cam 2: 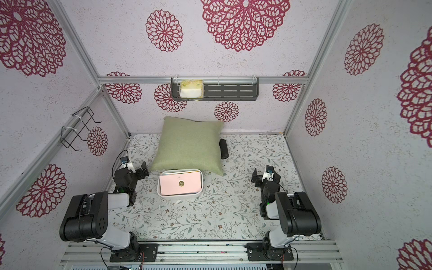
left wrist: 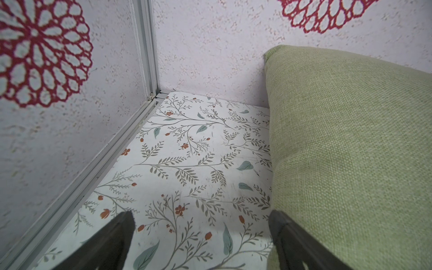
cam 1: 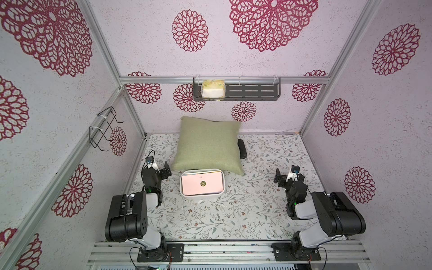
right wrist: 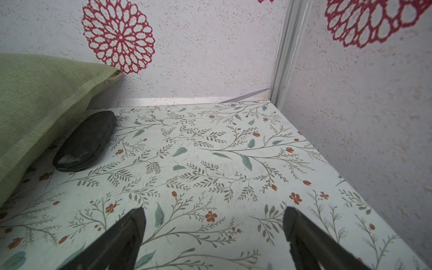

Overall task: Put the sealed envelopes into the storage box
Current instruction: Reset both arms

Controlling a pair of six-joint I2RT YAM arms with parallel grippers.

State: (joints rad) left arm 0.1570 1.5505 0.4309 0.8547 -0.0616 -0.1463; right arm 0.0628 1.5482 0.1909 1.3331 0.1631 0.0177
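Top views both show you the envelopes [cam 1: 194,187] stacked in the box [cam 1: 203,196], pink uppermost, long side running arm to arm. Left fingers [left wrist: 114,240], nearer the box, and right fingers [right wrist: 126,236] stand wide, empty.

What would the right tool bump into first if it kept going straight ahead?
Probably the back wall, though depth is hard to judge. The right tool points over bare table; the black case and pillow lie off to its side.

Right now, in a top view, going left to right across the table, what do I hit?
left pincer → storage box → black case → right pincer. The cushion is left out because it overlaps the box.
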